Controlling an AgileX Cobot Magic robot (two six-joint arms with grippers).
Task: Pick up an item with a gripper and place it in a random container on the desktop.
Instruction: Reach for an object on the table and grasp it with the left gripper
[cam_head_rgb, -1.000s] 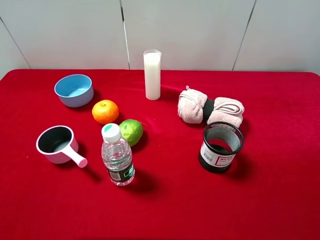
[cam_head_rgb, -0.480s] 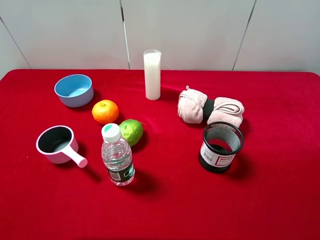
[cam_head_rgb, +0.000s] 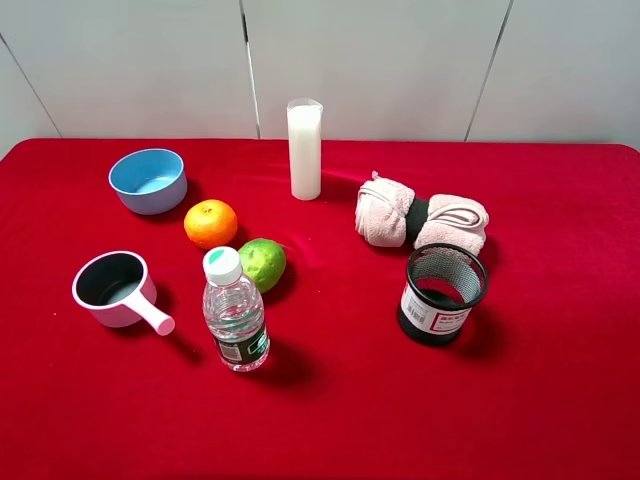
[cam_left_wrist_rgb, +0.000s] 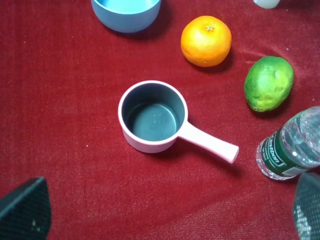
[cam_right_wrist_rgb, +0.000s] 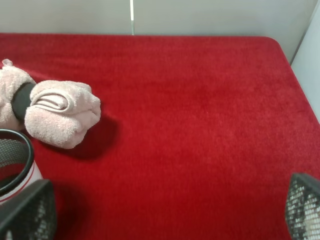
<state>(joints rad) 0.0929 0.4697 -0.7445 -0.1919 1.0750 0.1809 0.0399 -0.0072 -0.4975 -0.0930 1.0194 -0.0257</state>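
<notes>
In the high view, neither arm shows over the red worktop (cam_head_rgb: 340, 420). In the left wrist view the left jaws stand wide, with only cloth between them and nothing held. In the right wrist view the right jaws are just as wide and also empty.

Nearest, lower left of centre in the high view, a clear bottle (cam_head_rgb: 235, 320) stands upright with a pale cap and a dark label. Left of it sits a pink cup (cam_head_rgb: 112, 288), dark inside, its handle pointing toward the bottle's base. Right of centre stands a black mesh pen holder (cam_head_rgb: 440, 295) with a white label.

Just behind the bottle lies a green lime (cam_head_rgb: 263, 263). The orange (cam_head_rgb: 211, 223) rests on the cloth up and left of the lime, near it but not touching. It lies between the lime and the bowl, in no container.

Behind the pen holder is a rolled pink towel (cam_head_rgb: 420, 220) with a dark band round its middle.

Farther back, upper left, the light blue bowl (cam_head_rgb: 148, 180) sits upright and apart from the orange. At upper centre a tall white cylinder (cam_head_rgb: 304, 150) stands near the far edge, before a pale wall (cam_head_rgb: 400, 60).
</notes>
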